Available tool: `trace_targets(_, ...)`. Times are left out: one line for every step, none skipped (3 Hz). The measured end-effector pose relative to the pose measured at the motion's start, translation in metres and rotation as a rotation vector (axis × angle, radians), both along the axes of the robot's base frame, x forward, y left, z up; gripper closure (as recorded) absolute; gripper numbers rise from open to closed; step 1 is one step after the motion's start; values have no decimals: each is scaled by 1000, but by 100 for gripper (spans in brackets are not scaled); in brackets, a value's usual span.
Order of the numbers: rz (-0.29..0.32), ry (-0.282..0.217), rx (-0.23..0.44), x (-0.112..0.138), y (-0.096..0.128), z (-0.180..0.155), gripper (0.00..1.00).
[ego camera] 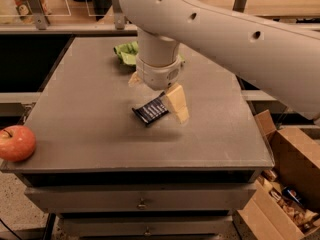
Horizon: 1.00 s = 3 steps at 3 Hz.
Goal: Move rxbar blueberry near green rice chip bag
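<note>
The gripper [155, 91] hovers over the middle of the table [85, 129], fingers [176, 104] spread apart and holding nothing. The rxbar blueberry [150, 112] lies flat beneath, just beside the nearer finger. The green rice chip bag [126, 53] sits farther back, partly behind the arm.
</note>
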<state>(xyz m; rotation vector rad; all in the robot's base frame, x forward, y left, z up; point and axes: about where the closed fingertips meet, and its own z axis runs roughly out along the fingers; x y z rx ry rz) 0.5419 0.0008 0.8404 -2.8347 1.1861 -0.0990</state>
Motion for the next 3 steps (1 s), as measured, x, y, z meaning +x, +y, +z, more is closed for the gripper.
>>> trace_targets(10,20,0,0,3,-9,4)
trace_targets(6,27,-12,1,2,-16,21)
trace_targets(-8,22,-25,4,-1,-20,45)
